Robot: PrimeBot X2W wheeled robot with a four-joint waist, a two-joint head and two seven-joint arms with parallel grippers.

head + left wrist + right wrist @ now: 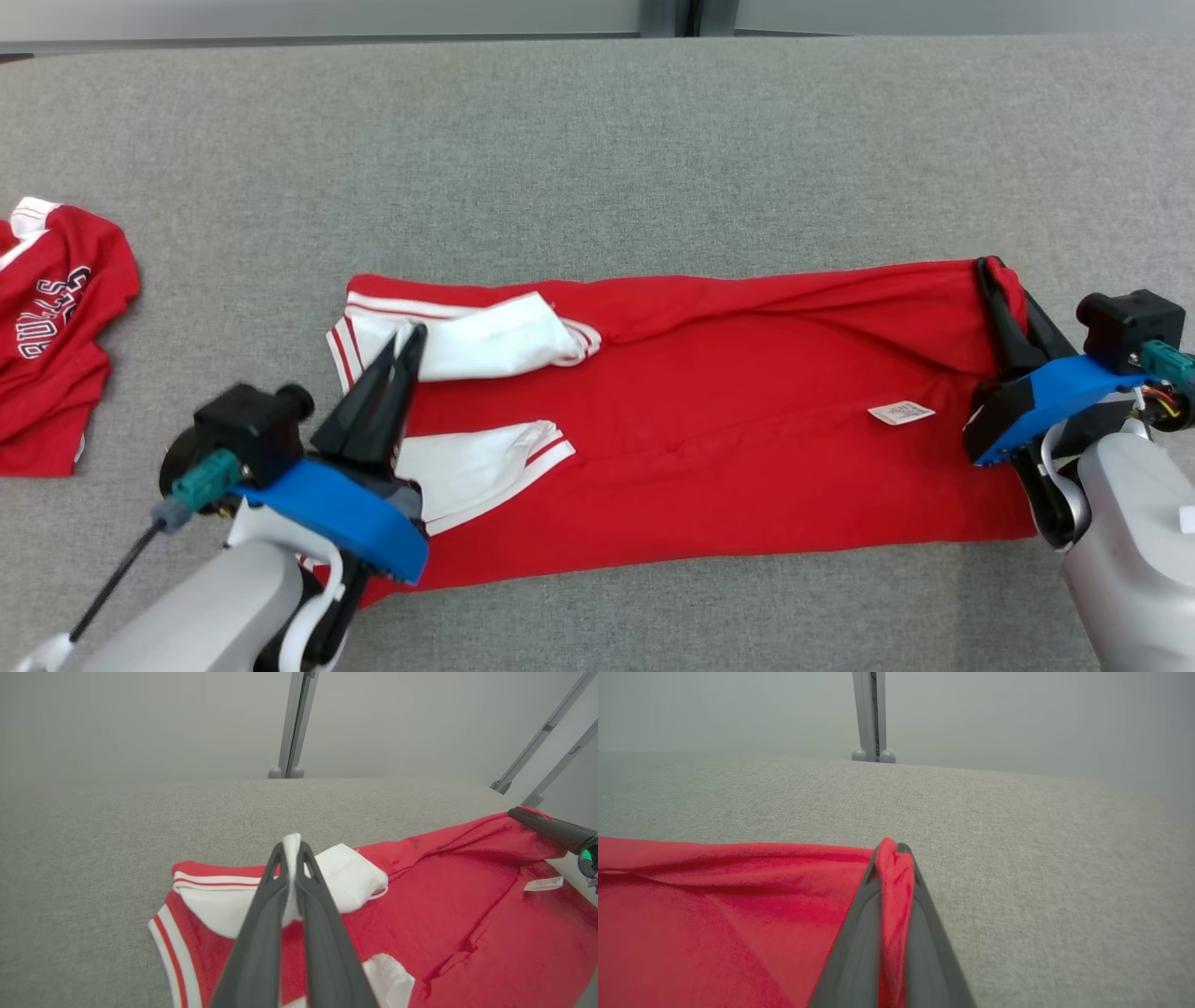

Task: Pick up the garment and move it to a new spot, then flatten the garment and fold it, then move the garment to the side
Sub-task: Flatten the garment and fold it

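The red knit garment with white striped sleeves (728, 420) lies spread across the middle of the grey fabric-covered table (597, 140). The left gripper (408, 338) is clamped on its upper white sleeve (485, 345). The right gripper (990, 271) is pinched closed on the garment's far right corner. A crumpled red lettered shirt (51, 345) sits at the table's left edge.

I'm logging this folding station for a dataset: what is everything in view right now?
shirt: one, red with white sleeves, spread across the table's middle.
care label: one, white, on the shirt near its right end.
lettered garment: one, red with white lettering, crumpled at the table's left edge.
table: one, grey fabric top.
post: one, grey metal, behind the table's far edge.
left claw: one, dark, shut on the shirt's white sleeve.
right claw: one, dark, shut on the shirt's far right corner.
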